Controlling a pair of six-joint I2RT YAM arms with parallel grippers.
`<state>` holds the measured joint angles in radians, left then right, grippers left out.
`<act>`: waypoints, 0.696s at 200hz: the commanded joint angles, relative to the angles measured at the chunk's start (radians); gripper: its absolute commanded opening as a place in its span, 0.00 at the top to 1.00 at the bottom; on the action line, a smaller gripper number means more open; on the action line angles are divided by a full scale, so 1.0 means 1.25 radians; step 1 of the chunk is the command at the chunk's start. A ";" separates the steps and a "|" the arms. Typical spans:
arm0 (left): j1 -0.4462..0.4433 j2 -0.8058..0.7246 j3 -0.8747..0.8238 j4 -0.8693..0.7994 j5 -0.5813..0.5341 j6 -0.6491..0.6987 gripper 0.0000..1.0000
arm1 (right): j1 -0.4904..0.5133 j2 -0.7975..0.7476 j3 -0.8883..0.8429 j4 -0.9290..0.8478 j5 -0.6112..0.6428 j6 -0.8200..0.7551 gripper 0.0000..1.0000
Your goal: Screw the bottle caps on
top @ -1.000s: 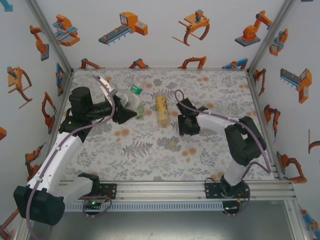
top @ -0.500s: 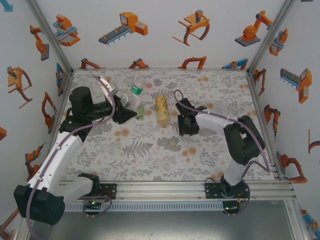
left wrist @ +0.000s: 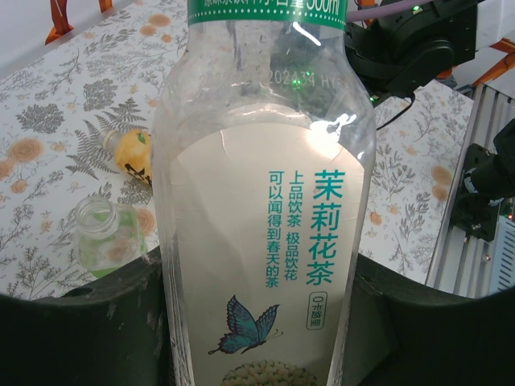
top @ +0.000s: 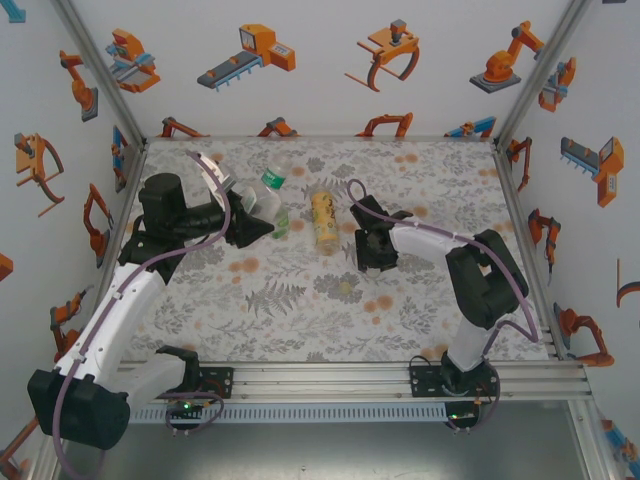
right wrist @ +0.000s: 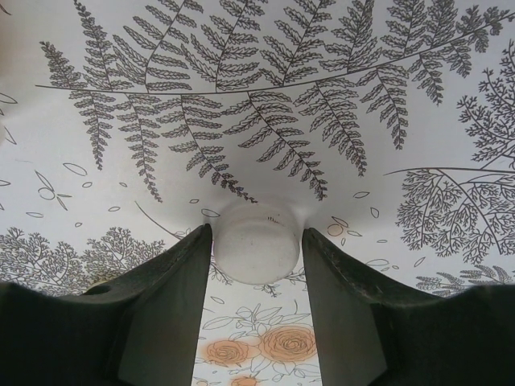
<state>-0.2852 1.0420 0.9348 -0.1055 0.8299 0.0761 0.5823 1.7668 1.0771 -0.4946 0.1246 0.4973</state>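
**Right claw** point(right wrist: 257, 269): the jaws are drawn narrow about a small white round plastic screw cap point(right wrist: 257, 241), with one dark finger point(right wrist: 173, 305) close beside each side, not yet shut on it. Whether the cap is clear of the fern-and-rose printed tablecloth point(right wrist: 265, 96) cannot be told. Seen from above, this claw point(top: 372, 256) points down at the cloth, right of centre.

**Left claw** point(left wrist: 261, 289): closed on the lower body of a tall clear plastic bottle with a white-and-green label point(left wrist: 265, 201), held at the left of the table, well apart from the cap.

**Around them:** a yellow plastic bottle point(top: 322, 220) sits between the two claws. A short green-tinted clear bottle point(left wrist: 100, 233) is near the held bottle, its mouth open and bare.

**Progress (a judgement):** the task looks to be at an early stage.
- Done: one cap is between the right claw's fingers, not yet gripped, and one bottle is steadied — the two halves of a first joining, not yet brought together.
- Unknown: the tall bottle's neck is cut off in the close view and too small from above to say whether it is capped.
- Left: grip the cap, carry it to a neck, seat it square and turn it home, then give the other bottles the same treatment.
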 commanded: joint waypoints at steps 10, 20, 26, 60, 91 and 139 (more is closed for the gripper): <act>0.005 0.003 0.029 0.005 0.006 0.012 0.98 | 0.014 0.046 -0.018 -0.089 0.001 0.005 0.51; 0.005 0.005 0.029 0.005 0.007 0.012 0.98 | 0.014 0.046 -0.018 -0.089 0.000 0.006 0.52; 0.005 0.004 0.028 0.005 0.007 0.012 0.98 | 0.014 0.047 -0.019 -0.090 -0.002 0.007 0.52; 0.005 0.006 0.029 0.007 0.006 0.011 0.98 | 0.014 0.049 -0.019 -0.092 -0.006 0.015 0.52; 0.005 0.006 0.029 0.008 0.007 0.011 0.98 | 0.014 0.051 -0.019 -0.093 -0.009 0.017 0.53; 0.005 0.006 0.029 0.008 0.008 0.009 0.98 | 0.014 0.046 -0.017 -0.095 -0.005 0.018 0.58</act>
<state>-0.2852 1.0481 0.9348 -0.1055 0.8299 0.0757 0.5854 1.7710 1.0824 -0.5083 0.1207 0.5152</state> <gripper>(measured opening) 0.550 0.442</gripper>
